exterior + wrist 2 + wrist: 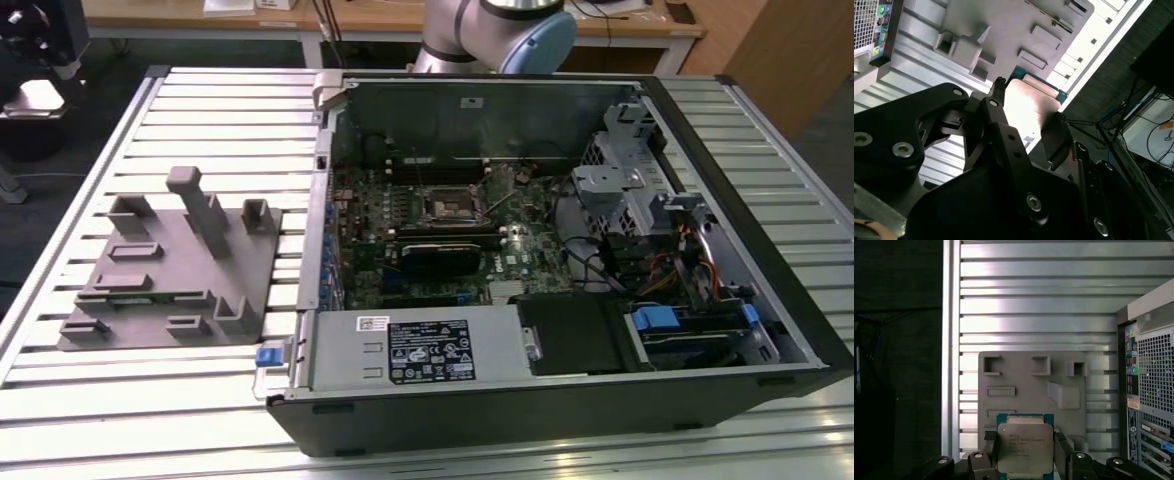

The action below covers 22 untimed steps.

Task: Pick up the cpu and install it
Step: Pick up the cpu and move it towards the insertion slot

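Clamping the cpu (1025, 447) from two opposite edges, the gripper (1025, 456) has its dark fingers (988, 452) pressed against the chip's sides. The chip is therefore held in the narrow gap between them rather than lying on any surface. In the first wrist view the cpu faces the camera squarely, showing a silver-grey metal lid with fine print and a green rim along its upper edge. Beyond it lies the grey fixture (1031, 385), flat on the ribbed metal table (1029, 290). The perforated rear panel of the computer case (1151, 390) stands beside the fixture.

The second wrist view looks along the gripper's black linkage from behind. Here the chip appears at a slant as a pale, glossy plate with its green edge toward the fixture, one finger at each side. Past the table's edge the floor is dark, and a tangle of cables hangs there.

The exterior view gives what the wrist cameras cannot, namely the inside of the open case. The motherboard sits on its floor, with the silvery metal square socket frame (447, 205) near the middle of the board. A labelled power supply (420, 350) is at the near edge, and drive cages are on the exterior view's right. The fixture lies on the exterior view's left of the case, close to its wall, with its posts standing upright. The arm's pale blue-capped joint (514, 30) rises behind the case.
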{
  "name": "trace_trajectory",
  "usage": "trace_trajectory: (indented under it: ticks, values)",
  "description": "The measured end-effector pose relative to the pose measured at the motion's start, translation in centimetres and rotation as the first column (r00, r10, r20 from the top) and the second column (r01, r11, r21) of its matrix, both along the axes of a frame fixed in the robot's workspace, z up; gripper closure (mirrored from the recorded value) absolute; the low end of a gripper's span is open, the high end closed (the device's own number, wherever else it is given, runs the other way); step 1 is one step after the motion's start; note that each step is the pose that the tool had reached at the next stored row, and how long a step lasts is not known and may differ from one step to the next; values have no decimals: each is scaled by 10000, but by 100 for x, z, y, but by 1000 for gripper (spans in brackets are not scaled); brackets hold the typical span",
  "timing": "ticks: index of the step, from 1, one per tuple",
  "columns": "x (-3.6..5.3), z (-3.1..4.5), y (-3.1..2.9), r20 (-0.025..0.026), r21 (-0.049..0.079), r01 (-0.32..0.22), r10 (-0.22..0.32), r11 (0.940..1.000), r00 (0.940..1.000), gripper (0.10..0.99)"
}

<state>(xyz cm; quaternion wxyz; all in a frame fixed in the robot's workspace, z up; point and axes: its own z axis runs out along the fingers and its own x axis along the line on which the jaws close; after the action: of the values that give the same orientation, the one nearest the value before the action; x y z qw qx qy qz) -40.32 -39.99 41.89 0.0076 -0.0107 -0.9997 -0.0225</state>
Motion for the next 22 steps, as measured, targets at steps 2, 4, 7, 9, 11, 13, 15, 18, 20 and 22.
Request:
trace_trajectory:
  ticks: [2, 4, 7, 9, 11, 13, 15, 18, 20, 22]
  values:
    - [34, -1, 1, -1, -1, 0, 0, 10000, 10000, 545]
    - [69, -3, 2, 0, 0, 0, 0, 10000, 10000, 545]
    - [121, -5, 5, 0, 0, 0, 0, 10000, 10000, 545]
    - [156, -6, 6, 0, -1, -1, 1, 10000, 10000, 545]
    - [192, -6, 8, -1, -1, -1, 1, 10000, 10000, 545]
    - [228, -8, 9, 0, 0, 0, 0, 10000, 10000, 545]
    - [265, -9, 11, 0, 0, 0, 0, 10000, 10000, 545]
    - [321, -10, 13, 0, 0, 0, 0, 10000, 10000, 545]
    - [359, -11, 14, -1, -1, 0, 0, 10000, 10000, 545]
    - [398, -12, 15, 0, 0, 0, 0, 10000, 10000, 545]
